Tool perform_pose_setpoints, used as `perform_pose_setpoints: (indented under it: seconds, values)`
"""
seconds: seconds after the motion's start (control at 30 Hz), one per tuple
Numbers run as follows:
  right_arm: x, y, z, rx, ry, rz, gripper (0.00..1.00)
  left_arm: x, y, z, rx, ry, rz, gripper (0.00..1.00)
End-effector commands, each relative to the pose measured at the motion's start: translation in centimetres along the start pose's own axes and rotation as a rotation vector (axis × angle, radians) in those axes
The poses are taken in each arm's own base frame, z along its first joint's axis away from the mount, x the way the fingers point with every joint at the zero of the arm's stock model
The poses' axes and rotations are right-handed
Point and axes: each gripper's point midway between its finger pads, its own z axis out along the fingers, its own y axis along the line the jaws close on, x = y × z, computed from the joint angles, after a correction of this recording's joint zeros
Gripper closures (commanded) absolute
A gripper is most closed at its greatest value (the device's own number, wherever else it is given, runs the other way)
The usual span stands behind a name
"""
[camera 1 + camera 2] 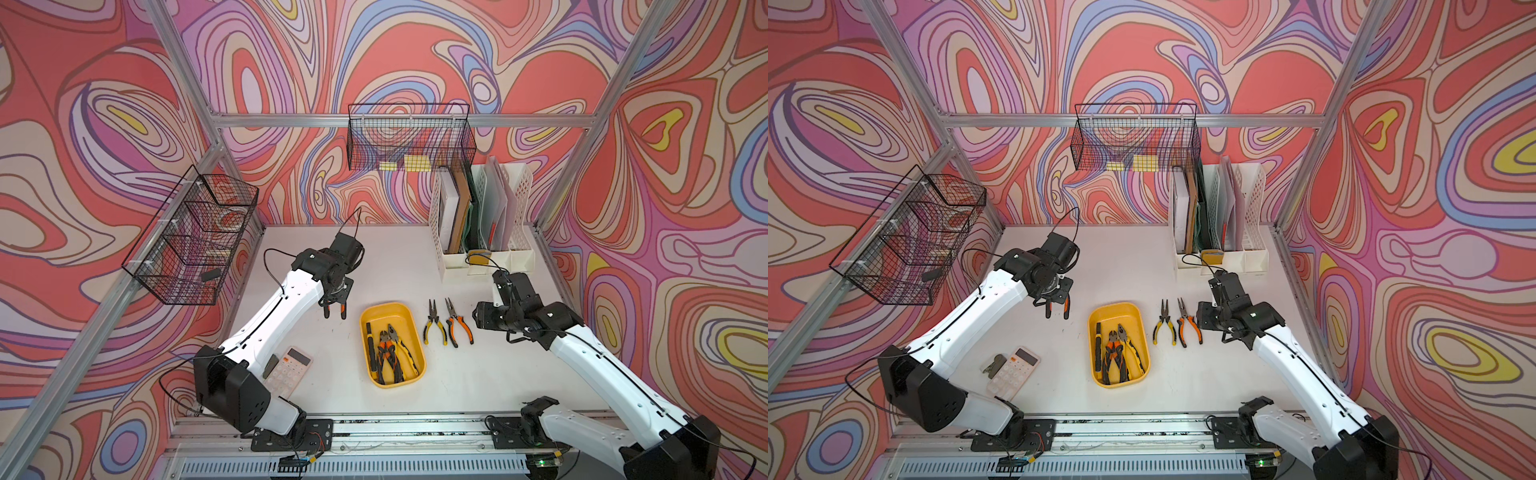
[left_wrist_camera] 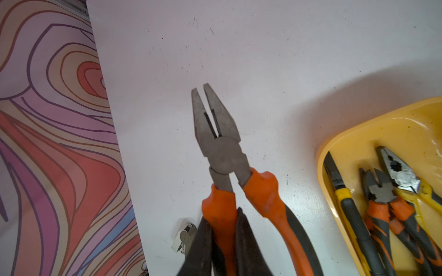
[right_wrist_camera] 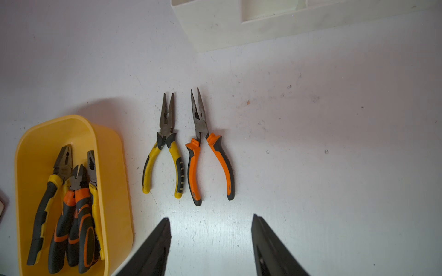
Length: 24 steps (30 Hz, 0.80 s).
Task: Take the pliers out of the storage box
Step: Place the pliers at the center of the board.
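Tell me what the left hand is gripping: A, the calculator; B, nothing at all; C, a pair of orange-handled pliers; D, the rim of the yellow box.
C: in the left wrist view the left hand is closed on one handle of the orange-handled pliers, which are outside the yellow box.

A white table carries a yellow storage box, yellow-handled pliers and orange-handled pliers just beside it, a calculator and a file rack.
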Motion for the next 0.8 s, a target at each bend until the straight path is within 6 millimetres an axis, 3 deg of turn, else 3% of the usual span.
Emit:
perform_pose_setpoints:
  seconds: [0.0, 0.27, 0.43, 0.6, 0.77]
  values:
    - [-0.1, 0.0, 0.0, -0.009, -0.019, -0.006, 0.41, -2.3, 1.0, 1.2, 0.054, -0.084, -0.011, 1.0]
    - [0.2, -0.3, 0.2, -0.003, -0.02, -0.003, 0.41, -2.5, 1.9, 8.0, 0.065, 0.123, -0.013, 1.0]
    - [0.3, -0.6, 0.0, 0.008, -0.025, 0.003, 0.4, -3.8, 1.8, 11.6, 0.051, 0.171, 0.001, 1.0]
    - [0.3, -0.6, 0.0, 0.012, -0.026, 0.0, 0.38, -4.9, 1.9, 14.5, 0.035, 0.193, 0.031, 1.0]
    - [0.4, -0.6, 0.2, 0.007, -0.024, 0.006, 0.35, -4.7, 3.7, 16.8, -0.017, 0.236, 0.033, 1.0]
